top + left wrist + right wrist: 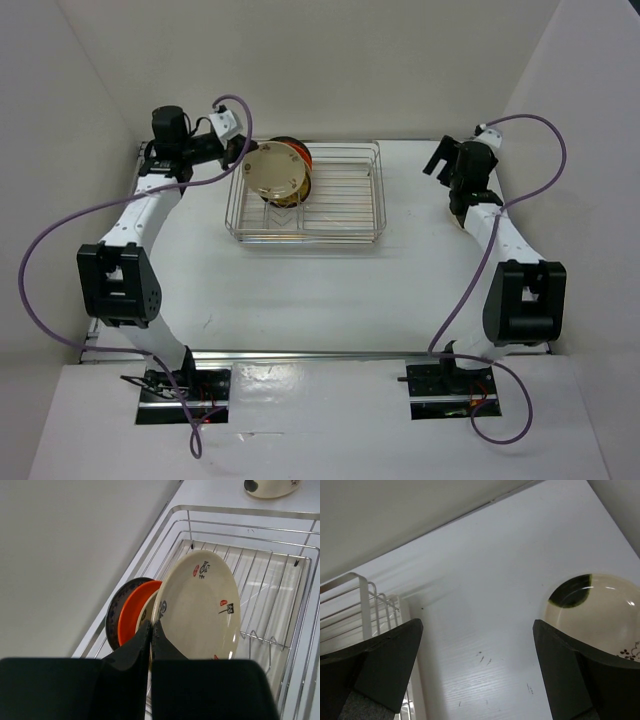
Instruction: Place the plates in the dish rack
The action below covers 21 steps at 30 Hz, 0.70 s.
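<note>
Left end effector [152, 627]: narrow, pinching the near rim of the cream round plate with red and black marks [200, 610].
Plate: on edge, at the left end of the silver wire dish rack [240, 511].
Behind: plain orange plate [132, 612], then dark patterned plate [116, 610], packed close together.
Room: the rack's right part holds bare wire dividers.
Right end effector [477, 625]: spread wide over the white surface [485, 580]; a cream dish with a dark patch [600, 615] lies beside one finger.
</note>
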### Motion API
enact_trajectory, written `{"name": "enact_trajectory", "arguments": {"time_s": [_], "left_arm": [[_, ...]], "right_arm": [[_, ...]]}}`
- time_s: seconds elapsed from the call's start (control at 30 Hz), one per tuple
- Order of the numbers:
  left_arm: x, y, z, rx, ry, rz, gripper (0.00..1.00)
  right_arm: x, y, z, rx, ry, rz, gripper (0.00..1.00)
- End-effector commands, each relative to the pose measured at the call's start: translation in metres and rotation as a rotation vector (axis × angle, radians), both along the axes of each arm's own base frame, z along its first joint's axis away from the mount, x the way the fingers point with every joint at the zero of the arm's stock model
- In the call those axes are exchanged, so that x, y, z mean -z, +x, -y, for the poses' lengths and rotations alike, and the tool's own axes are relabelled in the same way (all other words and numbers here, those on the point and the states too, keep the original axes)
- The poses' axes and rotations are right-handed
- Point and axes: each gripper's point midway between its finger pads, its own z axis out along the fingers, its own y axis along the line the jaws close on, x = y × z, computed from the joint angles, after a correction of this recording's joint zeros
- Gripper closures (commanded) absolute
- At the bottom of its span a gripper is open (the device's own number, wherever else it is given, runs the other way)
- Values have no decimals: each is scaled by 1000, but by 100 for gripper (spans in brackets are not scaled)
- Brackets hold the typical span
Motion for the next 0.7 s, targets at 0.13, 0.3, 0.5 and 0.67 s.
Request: {"name": "enact_trajectory", "arguments": {"time_s": [0.13, 0.3, 0.5, 0.67], "left_arm": [[-20, 30, 20, 54, 23, 203, 100], [-17, 44, 18, 31, 20, 248, 100], [-7, 60, 18, 22, 21, 271, 100], [6, 63, 21, 48, 11, 249, 100]], "right_arm": [[18, -2, 13, 62, -6, -50, 1], [28, -2, 11, 57, 6, -77, 1], [36, -4, 14, 79, 7, -102, 1], [44, -10, 20, 111, -8, -131, 1]]}}
